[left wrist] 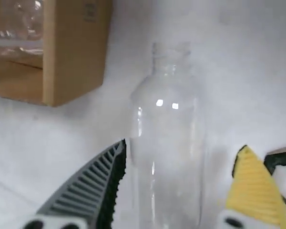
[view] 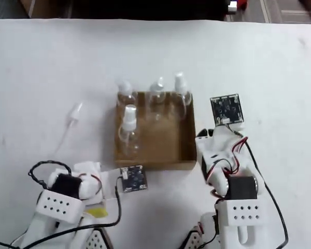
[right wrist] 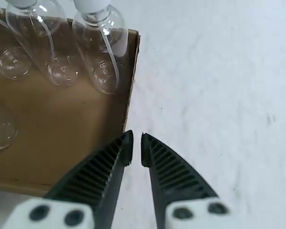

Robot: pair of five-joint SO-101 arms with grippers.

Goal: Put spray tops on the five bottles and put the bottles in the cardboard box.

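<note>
The uncapped bottle (left wrist: 167,143) sits just outside a corner of the cardboard box (left wrist: 71,52), between the left gripper's (left wrist: 183,145) spread fingers, the dark one at its side and the yellow one apart. Four capped bottles (view: 156,96) stand in the box, three along its far wall. A loose spray top (view: 75,110) lies on open table (view: 269,57) left of the box. The right gripper (right wrist: 136,143), nearly closed and empty, hangs at the box's right wall.

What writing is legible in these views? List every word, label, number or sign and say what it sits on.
No text can be read.
cardboard box: one small dark printed mark on its wall, too blurred to read.
bottle: clear, no label visible.
</note>
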